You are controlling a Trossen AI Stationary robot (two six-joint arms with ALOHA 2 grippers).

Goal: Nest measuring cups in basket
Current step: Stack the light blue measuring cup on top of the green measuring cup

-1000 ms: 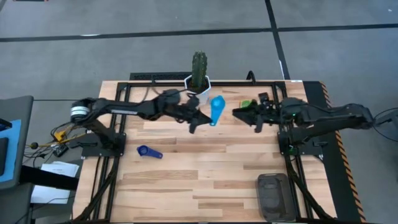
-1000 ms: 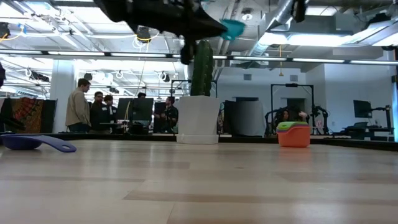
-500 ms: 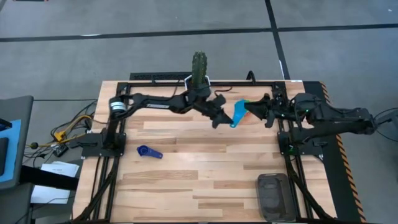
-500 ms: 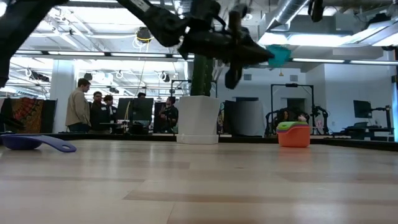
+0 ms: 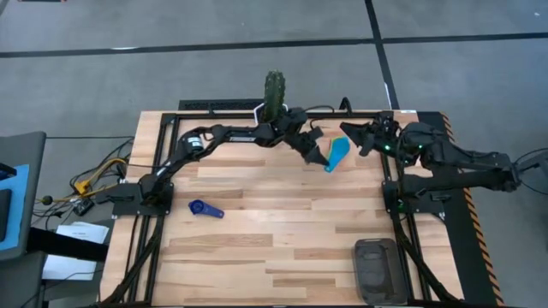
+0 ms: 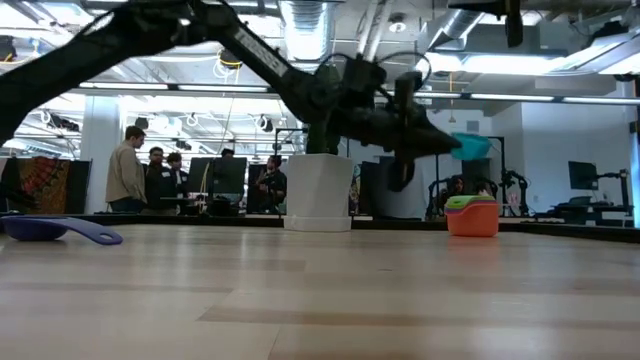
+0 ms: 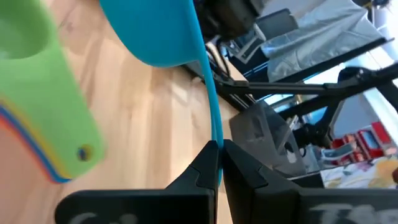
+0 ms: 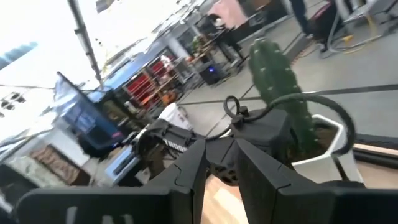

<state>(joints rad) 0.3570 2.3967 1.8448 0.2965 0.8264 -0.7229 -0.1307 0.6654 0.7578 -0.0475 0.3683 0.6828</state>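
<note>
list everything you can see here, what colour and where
light blue measuring cup: 1, light blue, held above the table's far middle, its handle pinched in the left claw
stacked measuring cups: one nested stack, green on top over yellow, orange and red, far right of table by the right arm
dark blue measuring cup: 1, dark blue, lying on the table's left side
basket: 1, dark grey, near right corner
cactus pot: 1, white pot with green cactus, far edge, middle
table: 1, light wood
people: a small group, standing in the room behind
left claw: shut on the light blue cup's handle
right claw: raised at the far right, holding nothing visible
</note>
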